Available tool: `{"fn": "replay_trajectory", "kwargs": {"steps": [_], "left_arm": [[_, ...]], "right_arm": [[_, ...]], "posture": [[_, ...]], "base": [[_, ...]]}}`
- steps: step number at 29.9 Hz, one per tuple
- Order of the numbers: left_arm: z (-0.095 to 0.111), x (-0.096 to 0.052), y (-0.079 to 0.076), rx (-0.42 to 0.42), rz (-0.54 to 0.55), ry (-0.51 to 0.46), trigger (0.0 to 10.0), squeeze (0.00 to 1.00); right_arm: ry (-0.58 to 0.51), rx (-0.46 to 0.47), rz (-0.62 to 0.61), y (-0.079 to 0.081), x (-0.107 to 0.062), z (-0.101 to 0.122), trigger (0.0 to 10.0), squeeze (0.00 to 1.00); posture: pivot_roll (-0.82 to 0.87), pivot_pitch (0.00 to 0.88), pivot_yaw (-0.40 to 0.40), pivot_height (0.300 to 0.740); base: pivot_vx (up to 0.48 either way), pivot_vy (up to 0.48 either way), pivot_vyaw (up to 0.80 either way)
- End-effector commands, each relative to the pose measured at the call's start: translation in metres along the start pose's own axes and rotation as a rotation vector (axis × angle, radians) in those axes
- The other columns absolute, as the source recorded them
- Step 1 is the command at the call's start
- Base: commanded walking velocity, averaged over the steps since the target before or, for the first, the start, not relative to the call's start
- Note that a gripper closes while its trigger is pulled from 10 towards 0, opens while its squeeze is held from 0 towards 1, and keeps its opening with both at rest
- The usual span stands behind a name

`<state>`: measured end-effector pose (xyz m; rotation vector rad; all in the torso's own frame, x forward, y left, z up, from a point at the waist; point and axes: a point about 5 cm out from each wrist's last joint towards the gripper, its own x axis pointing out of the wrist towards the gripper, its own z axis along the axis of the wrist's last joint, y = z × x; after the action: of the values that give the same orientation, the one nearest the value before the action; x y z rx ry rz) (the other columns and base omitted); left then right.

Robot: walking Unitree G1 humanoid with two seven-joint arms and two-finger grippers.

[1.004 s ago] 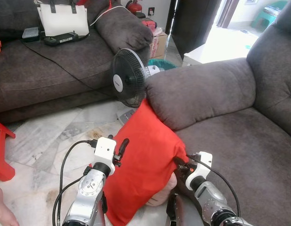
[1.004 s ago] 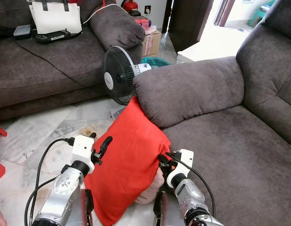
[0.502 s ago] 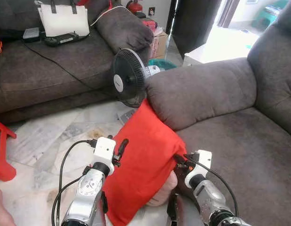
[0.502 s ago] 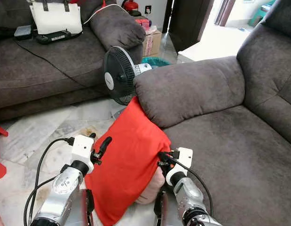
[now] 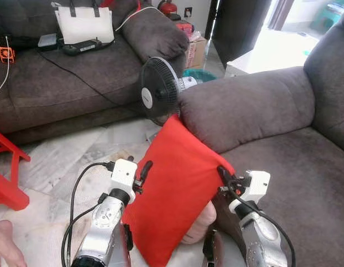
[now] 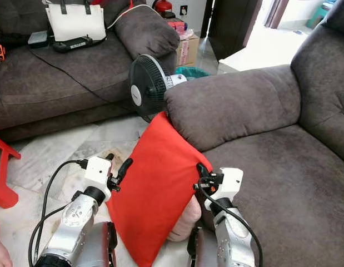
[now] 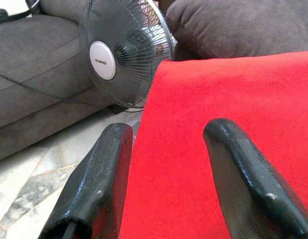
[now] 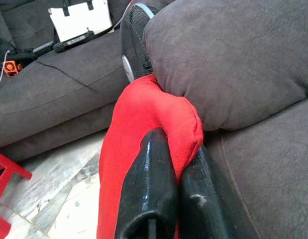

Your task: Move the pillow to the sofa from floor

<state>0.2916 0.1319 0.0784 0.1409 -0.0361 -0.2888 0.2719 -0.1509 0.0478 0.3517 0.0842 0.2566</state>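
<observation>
A: Where is the red fabric pillow [image 5: 180,183]?
B: Upright, its top corner against the grey sofa's padded armrest [image 5: 244,105], its lower end near the pale marble floor [image 5: 55,161].
A: And the grippers?
B: The right gripper [image 8: 171,186] is clamped on the pillow's right corner. The left gripper [image 7: 166,172] has its fingers apart, astride the pillow's left edge.
A: Anything behind?
B: A black electric fan [image 5: 158,90] stands just beyond the pillow.
</observation>
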Motion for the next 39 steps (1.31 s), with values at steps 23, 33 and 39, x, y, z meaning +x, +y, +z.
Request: {"fn": "replay_trajectory", "kwargs": {"steps": [23,33,39], "left_arm": [[-0.0032,-0.0015,0.0003,-0.008,-0.004,0.011,10.0,0.00],[-0.0030,-0.0017,0.0008,-0.008,-0.001,0.010,10.0,0.00],[-0.0028,-0.0014,0.0007,-0.010,0.000,0.010,10.0,0.00]], "right_arm": [[-0.090,-0.002,-0.053,0.0112,0.0030,0.0187,10.0,0.00],[-0.094,-0.002,-0.056,0.0108,0.0043,0.0201,10.0,0.00],[-0.098,-0.004,-0.064,0.0089,0.0044,0.0211,10.0,0.00]], "posture": [[0.10,0.028,-0.059,0.567],[0.10,0.039,-0.060,0.609],[0.10,0.043,-0.059,0.654]], "base": [[0.000,0.000,0.00],[0.000,0.000,0.00],[0.000,0.000,0.00]]}}
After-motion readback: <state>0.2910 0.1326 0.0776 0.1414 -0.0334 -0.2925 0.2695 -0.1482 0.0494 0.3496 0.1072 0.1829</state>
